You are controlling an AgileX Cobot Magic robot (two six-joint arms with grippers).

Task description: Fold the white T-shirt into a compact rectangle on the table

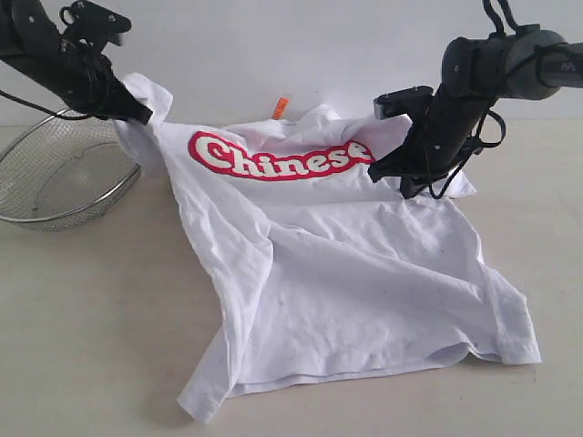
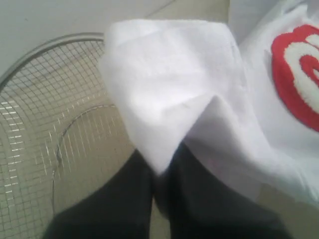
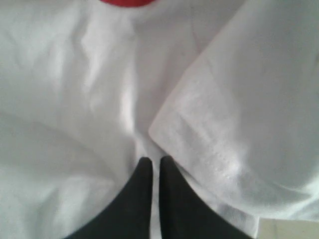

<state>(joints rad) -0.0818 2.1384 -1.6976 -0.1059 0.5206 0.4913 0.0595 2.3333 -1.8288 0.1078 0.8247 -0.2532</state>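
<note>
One white T-shirt (image 1: 346,273) gripped by left claw (image 2: 160,164), right claw (image 3: 153,164); one basket (image 1: 64,177).

Black left arm (image 1: 56,62) and right arm (image 1: 496,66) carry thin black cables (image 1: 497,16).

Right of centre in the exterior view, the right end effector (image 1: 401,182) is just right of the last letter of the red lettering (image 1: 273,157) on the white T-shirt (image 1: 346,273). The wire-mesh basket (image 1: 55,173) runs off the left edge. The orange neck tag (image 1: 281,107) is too small to read. The left wrist view blurs the lettering.
</note>
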